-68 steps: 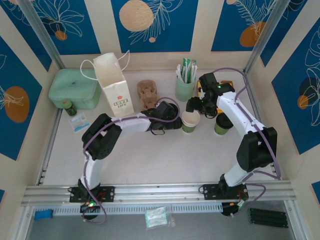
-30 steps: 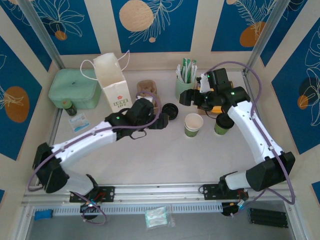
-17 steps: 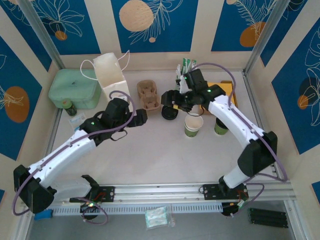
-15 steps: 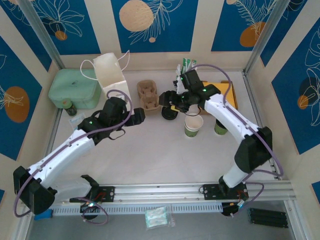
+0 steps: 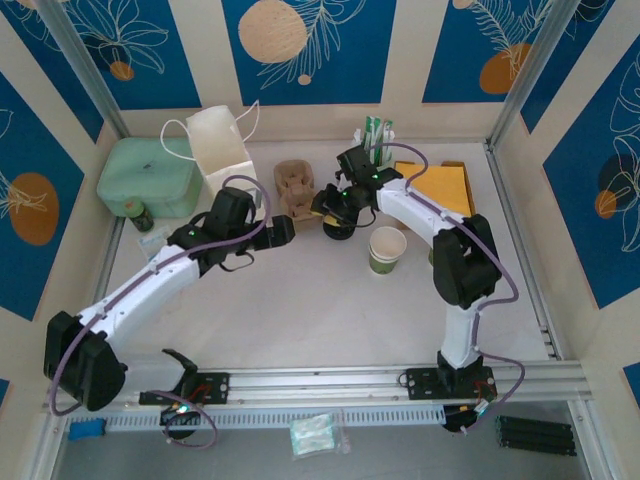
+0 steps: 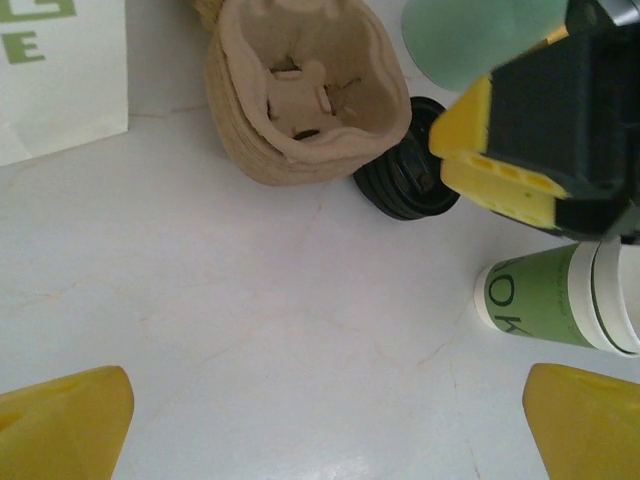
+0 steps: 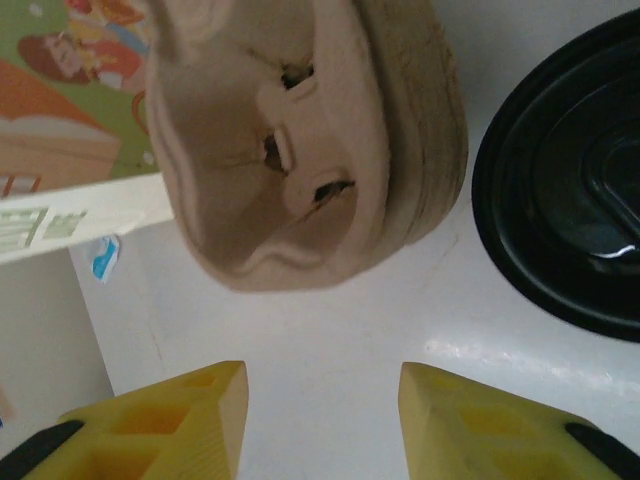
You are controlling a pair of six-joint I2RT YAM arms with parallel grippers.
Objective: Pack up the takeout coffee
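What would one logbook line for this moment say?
left gripper: open, empty | right gripper: fingers apart, empty, by black lid | black lid: loose on table, beside cup carrier

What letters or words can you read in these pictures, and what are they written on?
"E": a green letter on the white paper bag, in the left wrist view; the line above it is cut off.
"OK", or so it looks: dark letters turned sideways on the green band of the paper cup.
Small print on the colourful printed surface, in the right wrist view: too blurred to read.
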